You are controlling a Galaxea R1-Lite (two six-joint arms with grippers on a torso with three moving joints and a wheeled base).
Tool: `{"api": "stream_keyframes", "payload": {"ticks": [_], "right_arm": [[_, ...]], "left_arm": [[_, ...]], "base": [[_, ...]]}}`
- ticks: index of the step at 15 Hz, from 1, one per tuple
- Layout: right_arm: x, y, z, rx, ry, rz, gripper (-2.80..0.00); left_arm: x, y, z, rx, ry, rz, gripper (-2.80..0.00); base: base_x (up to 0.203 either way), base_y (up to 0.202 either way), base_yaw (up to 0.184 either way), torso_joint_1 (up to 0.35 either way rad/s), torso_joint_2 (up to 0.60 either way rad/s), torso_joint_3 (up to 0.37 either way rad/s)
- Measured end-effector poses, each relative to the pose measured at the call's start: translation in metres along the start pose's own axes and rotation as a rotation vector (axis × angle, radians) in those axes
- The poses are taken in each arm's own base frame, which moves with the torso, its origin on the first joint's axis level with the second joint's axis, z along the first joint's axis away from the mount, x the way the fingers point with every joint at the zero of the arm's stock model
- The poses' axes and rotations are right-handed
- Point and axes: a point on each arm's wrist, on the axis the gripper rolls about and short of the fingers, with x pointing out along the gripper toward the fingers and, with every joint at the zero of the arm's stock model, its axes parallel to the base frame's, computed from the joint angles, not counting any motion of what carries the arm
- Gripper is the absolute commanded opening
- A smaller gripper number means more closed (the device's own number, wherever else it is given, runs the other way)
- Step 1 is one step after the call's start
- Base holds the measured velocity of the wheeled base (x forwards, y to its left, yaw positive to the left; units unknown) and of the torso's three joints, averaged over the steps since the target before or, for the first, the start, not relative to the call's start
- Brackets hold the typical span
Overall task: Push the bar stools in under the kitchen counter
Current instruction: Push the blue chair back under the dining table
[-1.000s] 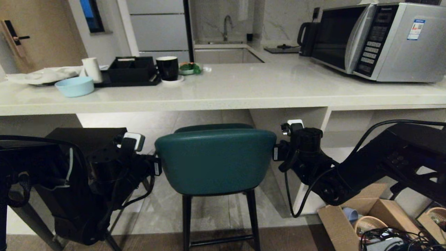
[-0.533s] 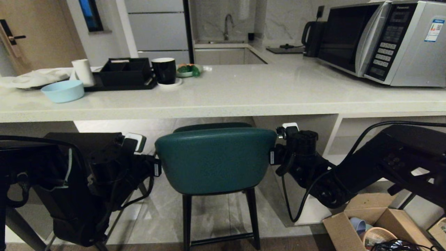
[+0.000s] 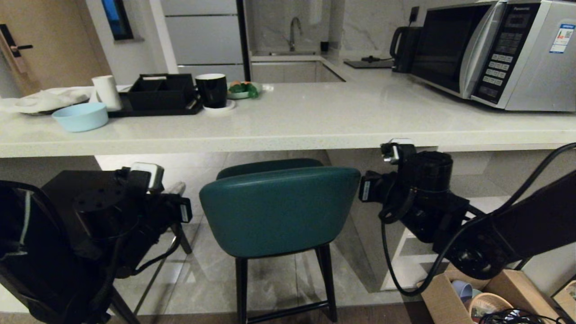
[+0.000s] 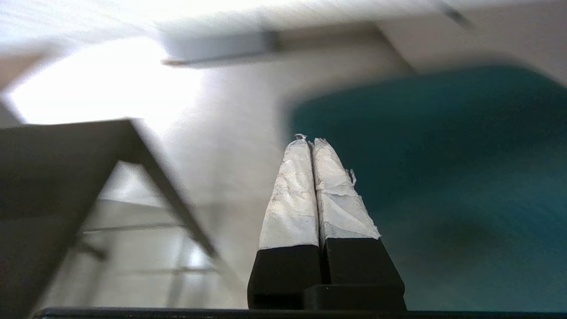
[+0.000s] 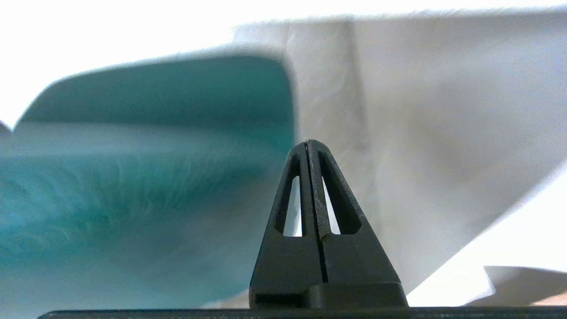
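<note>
The boxy dark grey stool (image 3: 96,189) stands at the far left, matte and square-edged, largely hidden behind the left arm. The left gripper (image 4: 310,144) hangs just left of the teal stool (image 3: 279,209), its white-taped, crinkled fingers (image 4: 292,195) pressed together on nothing. The teal stool has a smooth, rounded, padded backrest and thin black legs; its seat reaches under the near edge of the thick, glossy off-white kitchen counter (image 3: 315,119). Just right of the backrest, the right gripper (image 5: 308,146), black with slotted fingers, is likewise closed and empty.
</note>
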Motion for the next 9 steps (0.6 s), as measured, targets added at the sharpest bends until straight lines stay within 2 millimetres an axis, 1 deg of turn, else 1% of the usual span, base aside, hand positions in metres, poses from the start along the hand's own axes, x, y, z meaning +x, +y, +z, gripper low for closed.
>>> {"api": "stream_keyframes", "payload": {"ticks": [2,3,4,7,8,9], "right_arm": [[-0.019,-0.009,0.020,0.019,-0.033,-0.012,-2.80],[-0.029,-0.013,0.029,0.025,-0.044,-0.015,-2.80],[-0.040,-0.017,0.035,0.028,-0.050,-0.017,-2.80],[-0.072,-0.027,0.047,0.036,-0.065,-0.019,-2.80],[-0.082,-0.031,0.048,0.037,-0.067,-0.021,-2.80],[-0.091,-0.034,0.049,0.037,-0.069,-0.022,-2.80]], "left_arm": [[0.001,0.007,0.007,-0.003,-0.023,0.090,-2.80],[-0.003,0.008,0.007,-0.003,-0.019,0.100,-2.80],[-0.010,0.006,0.005,0.001,0.002,0.091,-2.80],[-0.045,-0.014,-0.010,0.010,0.104,-0.009,-2.80],[-0.054,-0.021,-0.016,0.007,0.138,-0.041,-2.80],[-0.057,-0.025,-0.022,0.010,0.169,-0.061,-2.80]], "base": [[0.000,0.000,0.000,0.000,0.00,0.000],[0.000,0.000,0.000,0.000,0.00,0.000],[0.000,0.000,0.000,0.000,0.00,0.000],[0.000,0.000,0.000,0.000,0.00,0.000],[0.000,0.000,0.000,0.000,0.00,0.000],[0.000,0.000,0.000,0.000,0.00,0.000]]}}
